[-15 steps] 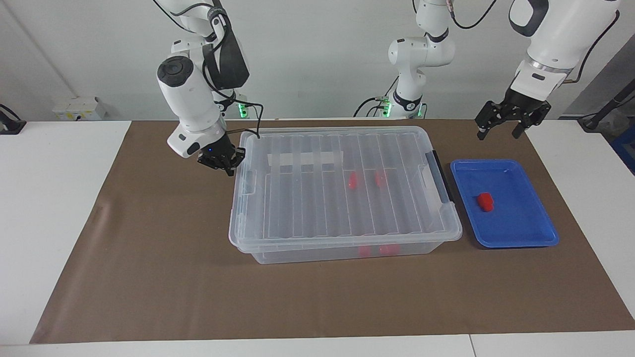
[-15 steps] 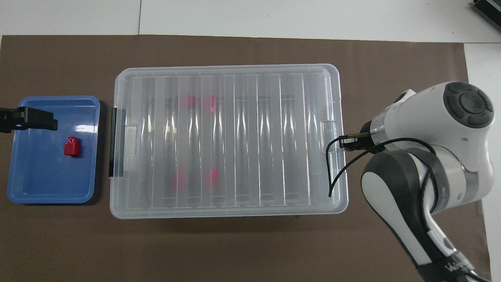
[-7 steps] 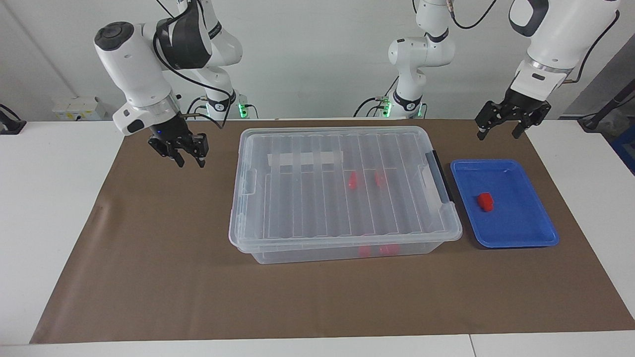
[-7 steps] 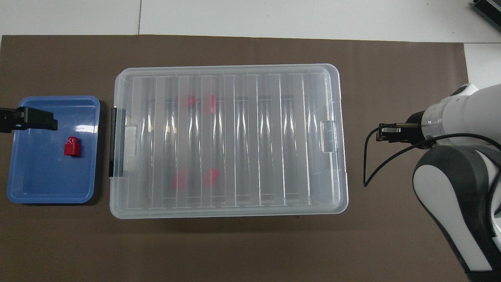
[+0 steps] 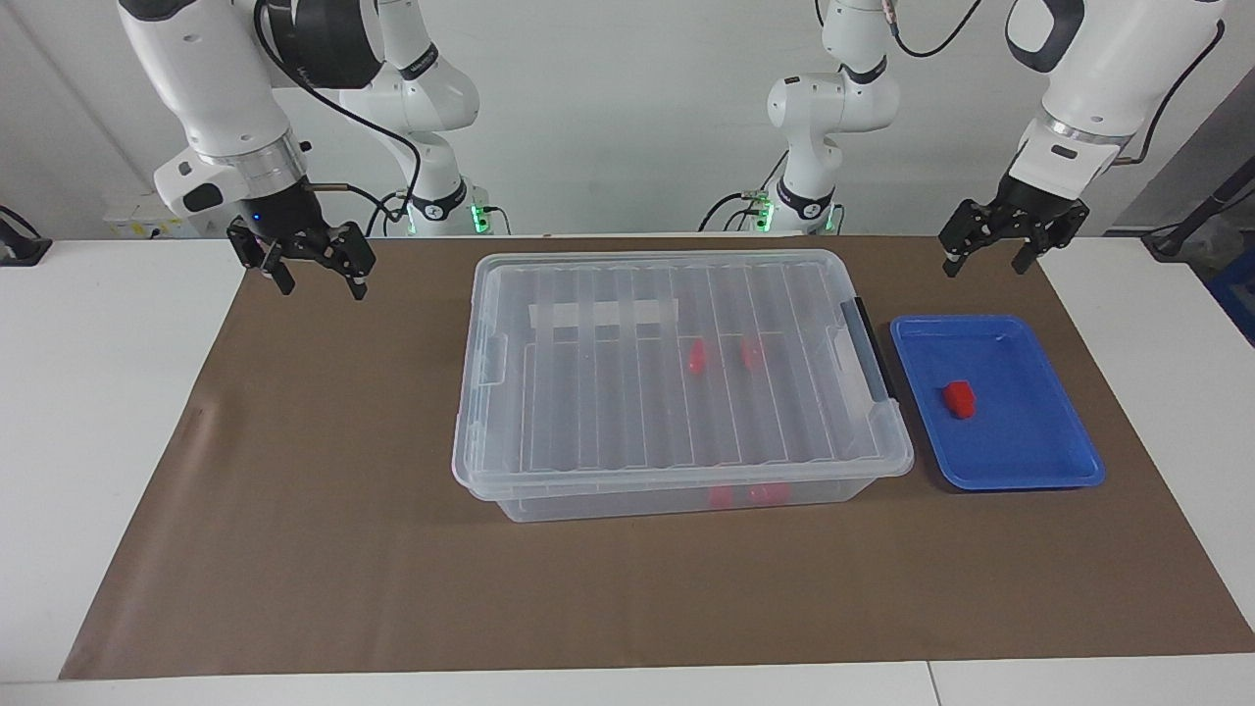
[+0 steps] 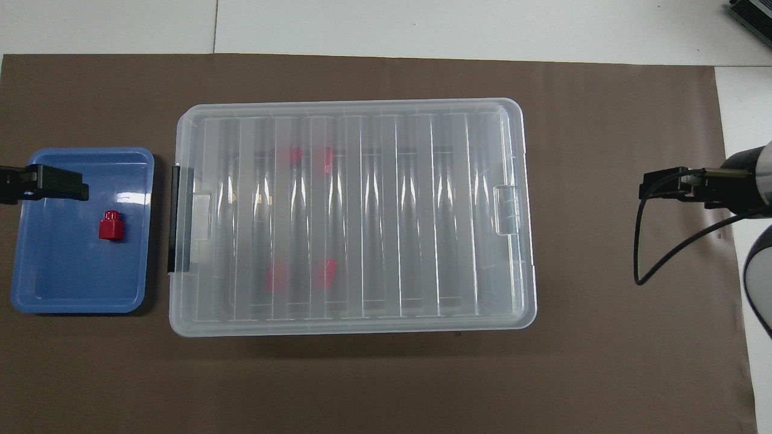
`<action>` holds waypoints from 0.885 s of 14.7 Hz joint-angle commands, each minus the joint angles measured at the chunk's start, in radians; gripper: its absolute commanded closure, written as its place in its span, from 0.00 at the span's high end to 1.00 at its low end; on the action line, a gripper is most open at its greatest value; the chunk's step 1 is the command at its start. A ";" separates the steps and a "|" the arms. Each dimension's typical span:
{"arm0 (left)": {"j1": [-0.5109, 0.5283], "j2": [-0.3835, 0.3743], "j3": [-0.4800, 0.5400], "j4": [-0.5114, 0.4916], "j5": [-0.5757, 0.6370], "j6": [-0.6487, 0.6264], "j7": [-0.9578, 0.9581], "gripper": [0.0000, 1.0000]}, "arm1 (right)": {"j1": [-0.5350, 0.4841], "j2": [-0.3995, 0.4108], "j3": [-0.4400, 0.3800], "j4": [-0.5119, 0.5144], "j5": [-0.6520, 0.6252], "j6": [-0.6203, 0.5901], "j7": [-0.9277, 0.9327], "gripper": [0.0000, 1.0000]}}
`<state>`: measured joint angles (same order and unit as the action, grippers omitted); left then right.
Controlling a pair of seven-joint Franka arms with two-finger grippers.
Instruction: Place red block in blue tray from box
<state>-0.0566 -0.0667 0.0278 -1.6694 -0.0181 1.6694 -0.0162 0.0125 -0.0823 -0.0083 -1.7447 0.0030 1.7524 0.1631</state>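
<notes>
The box [image 5: 608, 392] [image 6: 392, 211] is a clear bin on the brown mat with its ribbed lid shut. Several red blocks [image 5: 696, 358] [image 6: 294, 155] show blurred through the lid. Beside its black-handled end lies the blue tray [image 5: 1020, 441] [image 6: 66, 271] with one red block [image 5: 960, 399] [image 6: 111, 225] in it. My left gripper [image 5: 984, 265] [image 6: 57, 184] hangs open and empty, high over the tray's outer edge. My right gripper [image 5: 321, 285] [image 6: 660, 182] is open and empty in the air over the mat at the right arm's end, well apart from the box.
A brown mat [image 5: 324, 510] [image 6: 603, 361] covers most of the white table [image 5: 98, 392]. A whitish strip [image 5: 603, 314] of reflected light shows on the box lid. The right gripper's black cable [image 6: 642, 253] loops down beneath it.
My right gripper has opened, let go of the box's end, and moved up and away toward the right arm's end of the table. The left arm has stayed still.
</notes>
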 commanded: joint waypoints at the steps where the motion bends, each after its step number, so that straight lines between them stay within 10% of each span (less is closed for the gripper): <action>1: 0.000 -0.013 0.003 -0.009 0.018 -0.010 -0.001 1.00 | -0.019 0.032 0.011 0.094 -0.024 -0.097 0.021 1.00; 13: 0.000 -0.013 0.003 -0.009 0.018 -0.010 -0.001 1.00 | -0.037 0.065 -0.001 0.195 -0.020 -0.237 0.009 1.00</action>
<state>-0.0566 -0.0667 0.0278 -1.6694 -0.0181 1.6694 -0.0162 0.0003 -0.0520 -0.0114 -1.5845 -0.0038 1.5388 0.1632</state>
